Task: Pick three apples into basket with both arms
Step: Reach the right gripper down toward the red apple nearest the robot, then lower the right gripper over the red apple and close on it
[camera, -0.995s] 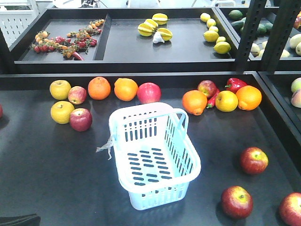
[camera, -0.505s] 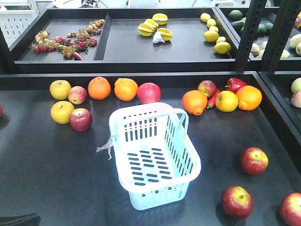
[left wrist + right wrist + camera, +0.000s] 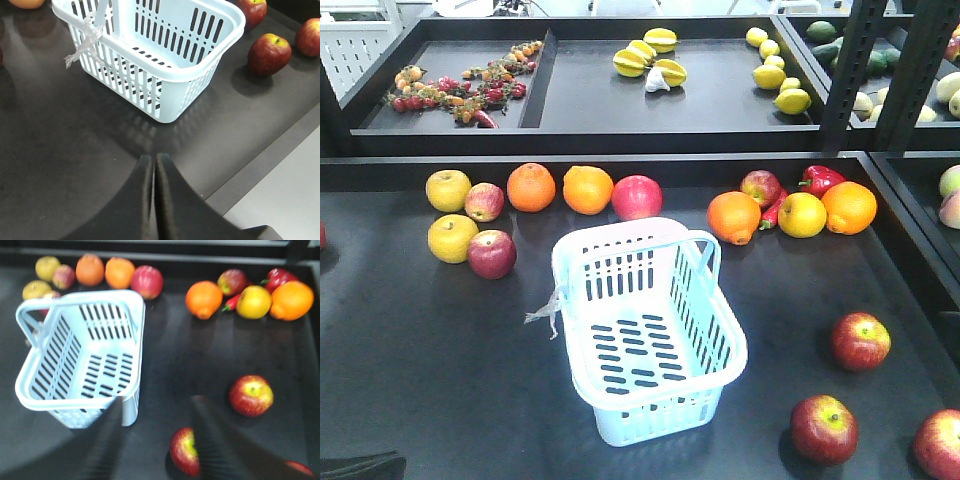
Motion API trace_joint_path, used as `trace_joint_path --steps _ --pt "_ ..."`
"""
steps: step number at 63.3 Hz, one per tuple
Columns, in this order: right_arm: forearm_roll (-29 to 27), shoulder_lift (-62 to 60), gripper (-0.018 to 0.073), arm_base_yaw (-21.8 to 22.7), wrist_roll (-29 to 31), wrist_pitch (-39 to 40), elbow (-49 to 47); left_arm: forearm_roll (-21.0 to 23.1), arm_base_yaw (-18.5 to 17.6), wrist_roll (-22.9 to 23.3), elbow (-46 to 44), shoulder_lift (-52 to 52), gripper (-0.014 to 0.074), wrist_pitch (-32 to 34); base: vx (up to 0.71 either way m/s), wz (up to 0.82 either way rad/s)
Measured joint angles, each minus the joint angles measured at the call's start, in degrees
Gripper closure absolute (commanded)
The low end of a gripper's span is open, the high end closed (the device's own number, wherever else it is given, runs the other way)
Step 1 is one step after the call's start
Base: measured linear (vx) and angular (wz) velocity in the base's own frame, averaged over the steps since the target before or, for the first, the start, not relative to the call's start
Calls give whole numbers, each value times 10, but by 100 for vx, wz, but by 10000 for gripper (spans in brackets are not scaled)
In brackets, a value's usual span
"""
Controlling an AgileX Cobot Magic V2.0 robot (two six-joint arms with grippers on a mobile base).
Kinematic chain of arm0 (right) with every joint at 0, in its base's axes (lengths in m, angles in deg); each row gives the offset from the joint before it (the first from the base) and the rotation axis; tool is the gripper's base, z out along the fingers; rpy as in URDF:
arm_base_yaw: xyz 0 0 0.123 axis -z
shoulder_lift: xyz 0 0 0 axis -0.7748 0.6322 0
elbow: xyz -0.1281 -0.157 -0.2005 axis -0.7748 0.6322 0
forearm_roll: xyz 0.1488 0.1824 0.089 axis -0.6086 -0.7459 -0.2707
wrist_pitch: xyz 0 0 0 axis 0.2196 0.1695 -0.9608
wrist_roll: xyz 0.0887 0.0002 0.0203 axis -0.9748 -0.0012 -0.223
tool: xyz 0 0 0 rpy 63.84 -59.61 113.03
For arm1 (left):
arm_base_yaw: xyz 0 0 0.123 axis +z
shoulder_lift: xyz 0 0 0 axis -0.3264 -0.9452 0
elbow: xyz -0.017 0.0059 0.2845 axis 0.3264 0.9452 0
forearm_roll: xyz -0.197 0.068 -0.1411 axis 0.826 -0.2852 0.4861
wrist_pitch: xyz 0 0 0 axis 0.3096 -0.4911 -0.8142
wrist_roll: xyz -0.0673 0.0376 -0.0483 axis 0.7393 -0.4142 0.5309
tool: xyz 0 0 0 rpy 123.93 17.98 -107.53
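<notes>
Basket [image 3: 655, 415], one; dark-red apples [image 3: 861, 341], three; all on a dark surface [image 3: 420, 350].

The left claw [image 3: 153, 159] is seen pressed together with nothing between its fingers, and the basket stands empty just ahead of it. The right claw [image 3: 159, 404] is spread and badly blurred. The nearest apple [image 3: 184, 452] lies just ahead of it, partly hidden behind one finger. A second apple [image 3: 251, 395] lies farther off to the right, and the third apple [image 3: 940, 443] is cut off by the frame edge. All three lie apart from the basket. In the far row are counted oranges [image 3: 531, 187], four; yellow apples [image 3: 452, 238], three; other reddish apples [image 3: 637, 197], four.
</notes>
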Motion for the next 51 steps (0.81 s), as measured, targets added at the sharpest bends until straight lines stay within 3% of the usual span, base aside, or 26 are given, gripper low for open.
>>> trace_joint_path --steps 4,11,28,51 --pt "-3 20 -110 0 7 11 0 0 0 0 0 0 604 0 0 0" --pt "-10 43 -170 0 14 33 0 0 0 0 0 0 604 0 0 0" --pt "-9 124 -135 0 28 -1 -12 0 0 0 0 0 603 0 0 0" --pt "-8 344 -115 0 53 -89 -118 0 0 0 0 0 603 0 0 0"
